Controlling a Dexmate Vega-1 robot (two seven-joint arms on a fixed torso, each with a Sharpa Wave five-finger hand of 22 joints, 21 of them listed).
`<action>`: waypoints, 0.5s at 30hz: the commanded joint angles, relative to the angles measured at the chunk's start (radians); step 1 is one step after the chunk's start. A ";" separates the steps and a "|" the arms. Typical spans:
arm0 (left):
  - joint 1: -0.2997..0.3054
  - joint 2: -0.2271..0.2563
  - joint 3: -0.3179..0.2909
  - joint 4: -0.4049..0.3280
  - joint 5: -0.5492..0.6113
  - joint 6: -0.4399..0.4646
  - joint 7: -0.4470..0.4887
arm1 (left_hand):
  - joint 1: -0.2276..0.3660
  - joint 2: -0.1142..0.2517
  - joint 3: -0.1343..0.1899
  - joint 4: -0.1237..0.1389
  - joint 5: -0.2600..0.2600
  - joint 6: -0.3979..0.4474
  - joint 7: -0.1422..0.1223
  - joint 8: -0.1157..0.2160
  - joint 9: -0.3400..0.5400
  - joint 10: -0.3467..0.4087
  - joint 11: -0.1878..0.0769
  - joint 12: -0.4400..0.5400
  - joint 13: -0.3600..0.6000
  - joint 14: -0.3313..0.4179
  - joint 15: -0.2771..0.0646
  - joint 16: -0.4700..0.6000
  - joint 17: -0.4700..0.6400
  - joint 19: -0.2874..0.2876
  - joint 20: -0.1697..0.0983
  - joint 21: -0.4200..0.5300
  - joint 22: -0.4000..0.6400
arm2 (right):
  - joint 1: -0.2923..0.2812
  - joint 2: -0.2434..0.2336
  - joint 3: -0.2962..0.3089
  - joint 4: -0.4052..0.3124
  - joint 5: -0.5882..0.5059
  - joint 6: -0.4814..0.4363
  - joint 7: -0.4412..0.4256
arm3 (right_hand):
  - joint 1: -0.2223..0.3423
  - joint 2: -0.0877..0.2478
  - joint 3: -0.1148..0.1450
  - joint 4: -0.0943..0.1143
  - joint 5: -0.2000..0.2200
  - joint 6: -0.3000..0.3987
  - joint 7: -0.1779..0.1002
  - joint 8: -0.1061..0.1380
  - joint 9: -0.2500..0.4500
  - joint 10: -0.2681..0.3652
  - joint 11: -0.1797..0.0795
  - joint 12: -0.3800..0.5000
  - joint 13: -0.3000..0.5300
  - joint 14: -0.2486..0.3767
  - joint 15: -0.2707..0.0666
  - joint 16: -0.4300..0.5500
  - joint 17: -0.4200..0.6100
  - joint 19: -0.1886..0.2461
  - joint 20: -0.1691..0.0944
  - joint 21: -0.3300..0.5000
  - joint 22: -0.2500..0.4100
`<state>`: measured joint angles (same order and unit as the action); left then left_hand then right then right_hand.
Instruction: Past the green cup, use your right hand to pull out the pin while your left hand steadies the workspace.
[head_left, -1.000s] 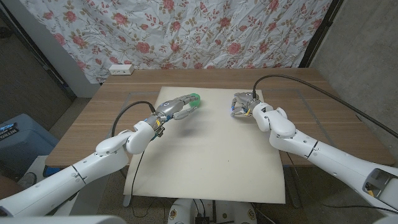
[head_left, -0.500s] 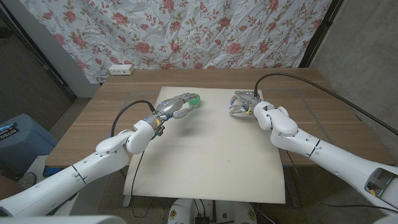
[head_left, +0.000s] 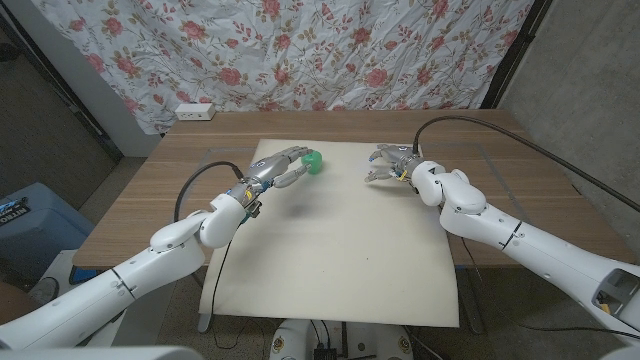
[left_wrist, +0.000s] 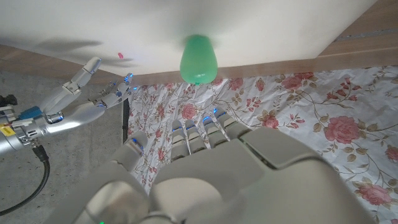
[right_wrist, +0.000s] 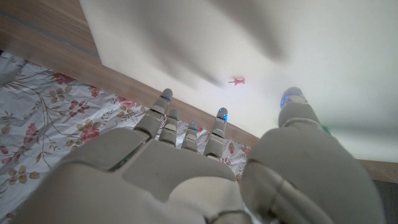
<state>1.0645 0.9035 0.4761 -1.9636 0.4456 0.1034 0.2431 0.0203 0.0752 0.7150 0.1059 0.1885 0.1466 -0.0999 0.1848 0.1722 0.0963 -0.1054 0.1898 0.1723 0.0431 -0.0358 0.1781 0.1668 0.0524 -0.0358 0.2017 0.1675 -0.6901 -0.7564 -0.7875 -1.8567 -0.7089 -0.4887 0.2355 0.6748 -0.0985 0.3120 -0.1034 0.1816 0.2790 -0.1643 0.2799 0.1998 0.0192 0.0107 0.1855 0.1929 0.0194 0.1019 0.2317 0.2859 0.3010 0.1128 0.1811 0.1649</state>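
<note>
A small green balloon (head_left: 313, 161) sits near the far edge of the white mat (head_left: 330, 250); in the left wrist view the green balloon (left_wrist: 198, 58) stands apart from my fingers. My left hand (head_left: 283, 168) reaches toward it with fingers stretched out, holding nothing. A tiny red pin (right_wrist: 237, 81) lies on the mat just beyond my right hand's fingertips (right_wrist: 222, 114); the left wrist view shows the pin (left_wrist: 119, 56) too. My right hand (head_left: 391, 164) hovers over the mat's far right part, fingers spread, and the right hand (left_wrist: 81, 102) is empty.
The mat covers the middle of the wooden table (head_left: 520, 190). A white power strip (head_left: 194, 111) lies at the table's far left edge. A floral cloth (head_left: 330, 50) hangs behind. A blue bin (head_left: 25, 225) stands on the floor at the left.
My left hand has risen slightly near the green balloon, which sits just beyond the fingertips. My right hand has spread its curled fingers and shifted slightly right.
</note>
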 joint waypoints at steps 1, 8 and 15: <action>0.018 -0.020 -0.043 0.039 -0.105 -0.037 0.040 | 0.001 0.074 0.005 -0.001 -0.001 0.005 0.000 -0.001 0.003 0.004 -0.005 0.001 0.002 0.009 -0.074 -0.001 0.002 0.012 -0.115 -0.004 0.001 | -0.032 -0.013 0.056 0.001 0.120 0.038 -0.090 | -0.024 0.005 -0.004 0.007 0.005 -0.017 0.005 -0.012 0.000 -0.008 -0.003 0.006 0.005 -0.010 0.002 -0.004 0.002 -0.005 -0.005 0.001 0.005; 0.016 -0.036 -0.062 0.081 -0.163 -0.077 0.067 | -0.001 0.071 0.004 0.000 -0.001 0.001 -0.001 -0.003 0.003 0.003 -0.005 0.000 0.002 0.011 -0.073 0.000 0.002 0.017 -0.113 -0.004 0.001 | -0.060 -0.014 0.088 0.000 0.188 0.044 -0.157 | -0.048 0.025 -0.004 0.019 0.004 -0.017 0.013 -0.020 -0.002 0.015 -0.002 0.015 0.004 -0.004 -0.013 0.000 0.004 -0.001 -0.012 0.005 0.005; 0.017 -0.050 -0.074 0.112 -0.213 -0.117 0.083 | -0.003 0.069 0.004 0.000 -0.002 -0.001 0.000 -0.003 0.003 0.002 -0.007 0.000 0.002 0.011 -0.073 -0.001 0.003 0.020 -0.111 -0.004 0.001 | -0.089 -0.020 0.123 0.005 0.270 0.074 -0.215 | -0.073 0.043 -0.007 0.029 0.002 -0.036 0.028 -0.036 -0.005 0.016 0.001 0.014 0.003 -0.016 -0.017 -0.004 0.003 -0.005 -0.029 0.004 0.004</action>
<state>1.0779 0.8742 0.4260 -1.8970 0.3111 0.0395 0.2976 0.0203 0.0751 0.7150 0.1059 0.1885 0.1466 -0.0999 0.1848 0.1722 0.0963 -0.1053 0.1898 0.1723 0.0431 -0.0358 0.1781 0.1668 0.0632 -0.0359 0.2017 0.1675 -0.7396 -0.7701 -0.7140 -1.8565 -0.5520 -0.4479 0.1077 0.6158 -0.0603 0.3038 -0.0809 0.1816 0.2513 -0.1425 0.2510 0.1952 0.0288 0.0125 0.1964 0.1929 0.0108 0.0854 0.2318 0.2857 0.2981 0.0943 0.1812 0.1649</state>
